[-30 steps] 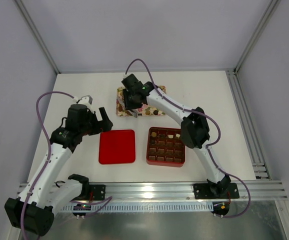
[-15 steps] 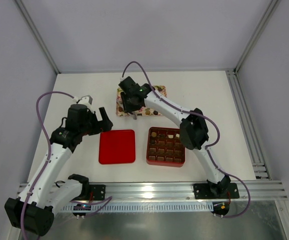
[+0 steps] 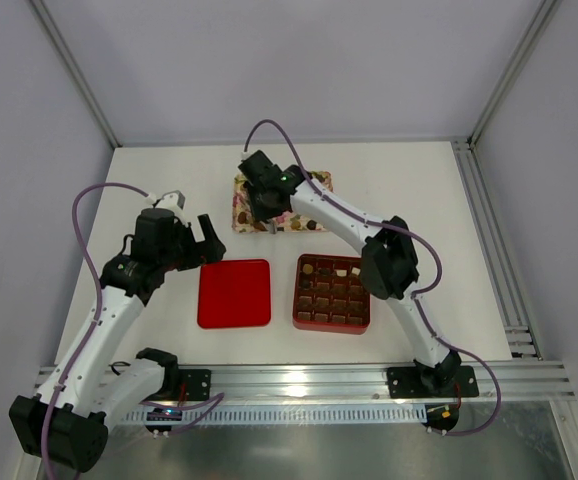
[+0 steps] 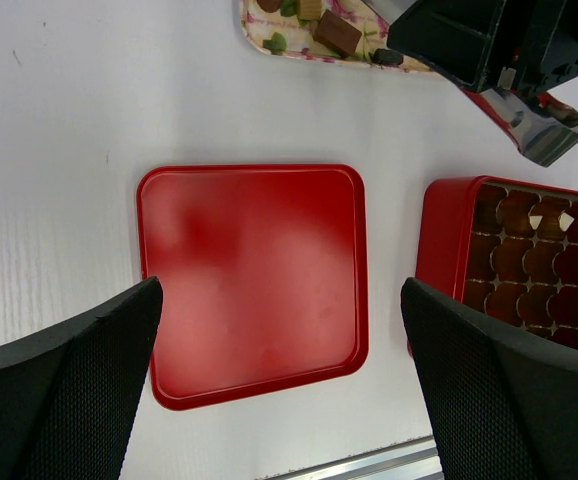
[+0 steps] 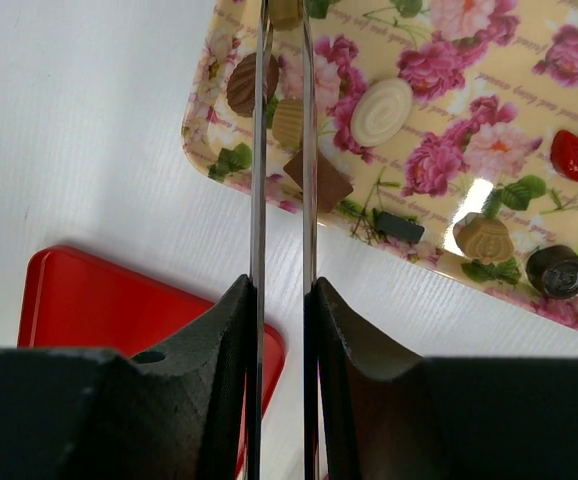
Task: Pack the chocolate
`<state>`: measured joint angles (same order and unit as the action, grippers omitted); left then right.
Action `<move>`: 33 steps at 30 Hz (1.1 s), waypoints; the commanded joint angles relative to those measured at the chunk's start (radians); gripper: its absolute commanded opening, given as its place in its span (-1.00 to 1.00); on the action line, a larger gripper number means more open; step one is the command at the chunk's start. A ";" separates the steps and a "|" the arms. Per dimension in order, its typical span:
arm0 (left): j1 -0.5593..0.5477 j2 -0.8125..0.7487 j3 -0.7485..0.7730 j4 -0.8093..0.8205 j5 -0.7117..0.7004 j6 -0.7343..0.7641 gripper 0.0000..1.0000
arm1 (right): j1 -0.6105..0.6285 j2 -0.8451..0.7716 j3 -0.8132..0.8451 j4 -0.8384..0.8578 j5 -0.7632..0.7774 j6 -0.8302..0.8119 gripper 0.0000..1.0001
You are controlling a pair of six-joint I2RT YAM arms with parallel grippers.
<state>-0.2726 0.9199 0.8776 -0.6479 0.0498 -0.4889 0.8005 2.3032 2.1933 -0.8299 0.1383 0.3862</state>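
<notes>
Right gripper poised over the pink-and-green floral-patterned rectangular tray, its two thin metal blades set close with only a narrow slot between them. A small tan chocolate piece shows in that slot at the tips; cannot tell whether it is actually pinched. More bite-sized chocolates lie loose on the tray around the blades: a brown oval just left of them, a ribbed tan one under the slot, a brown square under the right blade, and a cream round off to the right. Farther right are a tan dome and a dark round piece. Left gripper is spread fully wide and holds nothing. It hangs above the flat glossy red square lid, which lies framed between its fingers. To that hand's right is the red box with brown gridded insert, brown pieces in several cells, two cream ones in the far row.
</notes>
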 commanded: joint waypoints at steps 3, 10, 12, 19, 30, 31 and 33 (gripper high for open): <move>0.004 -0.016 0.023 0.010 -0.010 0.006 0.99 | -0.020 -0.160 0.014 0.060 0.060 -0.044 -0.55; 0.004 -0.016 0.026 0.008 -0.013 0.007 0.99 | -0.026 -0.313 -0.133 0.069 0.070 -0.043 -0.57; 0.004 -0.016 0.024 0.008 -0.016 0.007 0.99 | -0.027 -0.364 -0.193 0.077 0.066 -0.037 -0.57; 0.004 -0.013 0.026 0.007 -0.018 0.007 1.00 | -0.030 -0.736 -0.591 0.095 0.046 0.005 -0.58; 0.004 -0.001 0.026 0.008 -0.015 0.007 0.99 | -0.030 -1.310 -1.148 -0.015 -0.012 0.137 -0.57; 0.003 -0.003 0.027 0.008 -0.015 0.006 0.99 | -0.029 -1.341 -1.171 -0.023 -0.028 0.157 -0.57; 0.004 0.002 0.026 0.007 -0.011 0.006 0.99 | -0.027 -1.404 -1.230 -0.041 -0.045 0.172 -0.57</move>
<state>-0.2726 0.9207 0.8776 -0.6483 0.0456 -0.4892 0.7704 0.9581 1.0283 -0.8570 0.1345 0.4976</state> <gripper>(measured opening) 0.996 0.303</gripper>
